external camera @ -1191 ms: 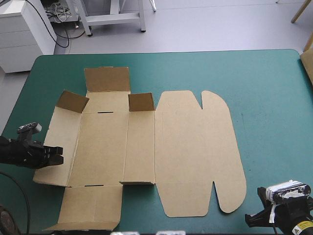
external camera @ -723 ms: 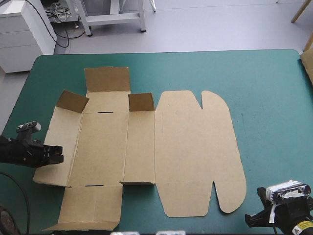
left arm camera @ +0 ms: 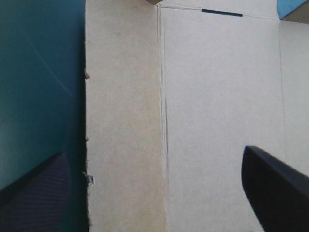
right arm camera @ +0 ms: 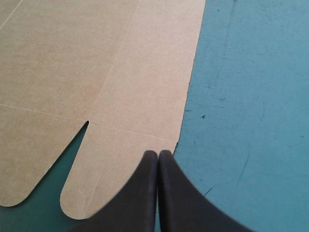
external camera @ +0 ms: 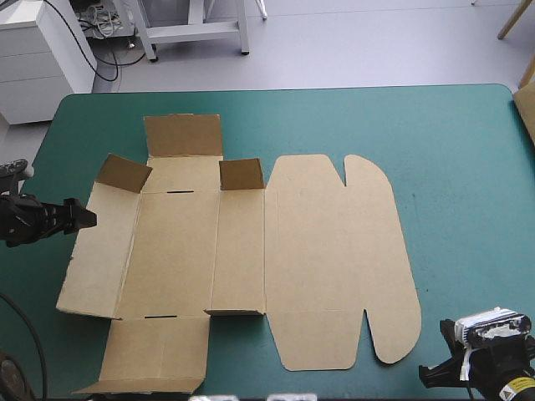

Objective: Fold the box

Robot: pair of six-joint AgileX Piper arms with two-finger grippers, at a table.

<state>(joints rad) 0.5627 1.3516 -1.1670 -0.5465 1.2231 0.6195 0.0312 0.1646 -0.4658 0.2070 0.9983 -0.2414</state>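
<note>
The brown box (external camera: 326, 251) lies as a cut sheet across the teal-green table, its lid with rounded tabs flat on the right. Two small flaps (external camera: 242, 174) stand up near the far side, and another flap (external camera: 124, 173) rises at the left panel's far corner. My left gripper (external camera: 82, 217) hovers at the outer edge of the left panel (left arm camera: 123, 111), open (left arm camera: 154, 154), with nothing between the fingers. My right gripper (external camera: 428, 374) sits at the near right corner, shut (right arm camera: 158, 153), its tip over bare table just right of the lid's rounded tab (right arm camera: 120, 159).
Bare teal-green cover (external camera: 460, 184) stretches right of the box to the table's edge. A pale thing (external camera: 527, 113) pokes in at the far right edge. The box's near flap (external camera: 155, 355) reaches almost to the table's front edge.
My left gripper has let go of the left panel's edge, opened wide and drawn back to the left and toward the far side. The right arm has not moved.
</note>
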